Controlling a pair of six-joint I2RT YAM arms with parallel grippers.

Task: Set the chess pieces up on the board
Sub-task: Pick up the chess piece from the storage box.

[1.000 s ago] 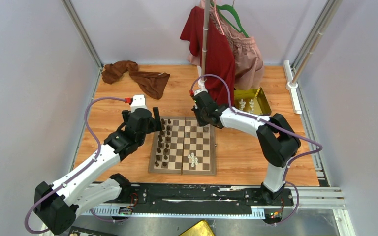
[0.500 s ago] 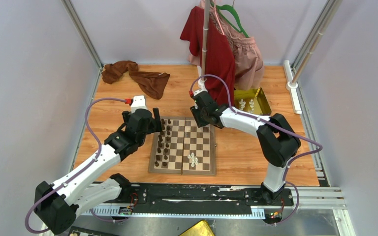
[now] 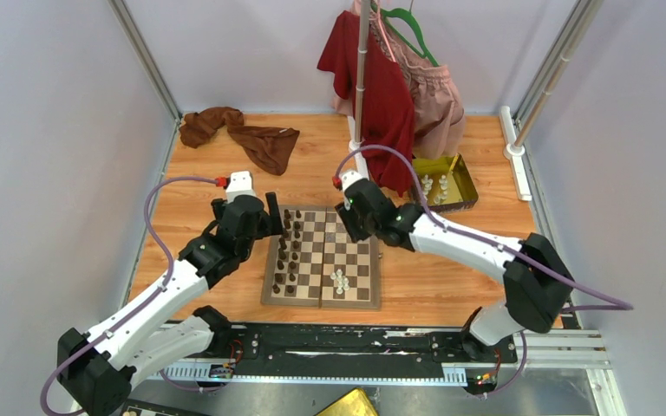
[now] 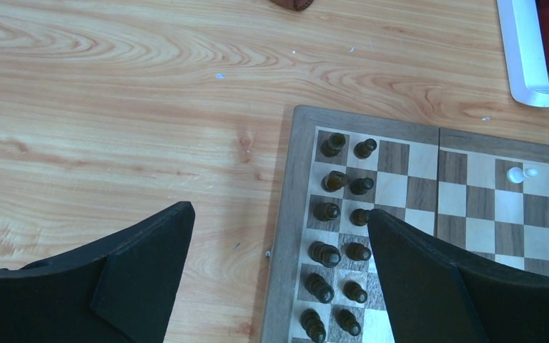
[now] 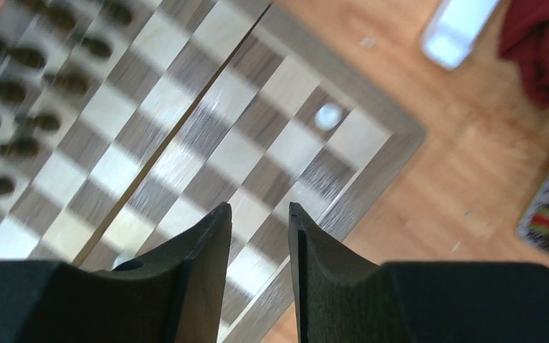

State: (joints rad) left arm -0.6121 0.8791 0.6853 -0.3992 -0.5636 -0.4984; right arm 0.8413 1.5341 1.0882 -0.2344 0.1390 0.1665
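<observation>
Two files of dark brown chess pieces [image 3: 288, 251] along left side of board [image 3: 360, 256]; small cream-white cluster [image 3: 340, 281] close to near edge; single cream-white piece [image 4: 522, 174] near far right corner. Further cream-white pieces in gold tray [image 3: 461, 192], well apart from board. Left gripper [image 4: 279, 211]: spread wide, empty, above far left corner. Right gripper [image 5: 257, 207]: narrowly parted, empty, above right half.

Brn cloth [image 3: 241, 134], gold tray [image 3: 461, 180], hung clothes [image 3: 383, 82] (red/pink).

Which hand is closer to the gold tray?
Right. The right hand is over the board's far side, left of the gold tray; the left hand, farther left.
</observation>
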